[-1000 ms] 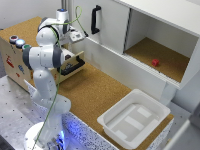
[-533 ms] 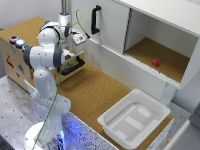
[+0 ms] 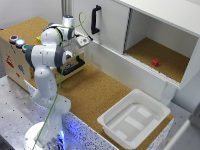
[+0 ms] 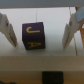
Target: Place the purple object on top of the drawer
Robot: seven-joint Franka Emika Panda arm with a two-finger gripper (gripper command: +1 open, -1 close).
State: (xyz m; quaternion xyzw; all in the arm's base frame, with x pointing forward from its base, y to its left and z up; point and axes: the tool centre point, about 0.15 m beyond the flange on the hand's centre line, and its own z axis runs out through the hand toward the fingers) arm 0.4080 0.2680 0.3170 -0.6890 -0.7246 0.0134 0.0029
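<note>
Fingers [image 4: 8,30] spread wide, gripper [image 4: 41,31] straddles purple block [image 4: 33,36], apparently on the drawer [image 3: 70,64] at frame's upper left; moving down.

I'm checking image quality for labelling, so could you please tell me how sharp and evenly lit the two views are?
Exterior view: soft and low in detail, evenly lit, with a blue glow at the arm's base. Wrist view: blurred throughout; the purple block with its yellow letter stays readable between the two fingers, and the bottom strip is dark and indistinct.
</note>
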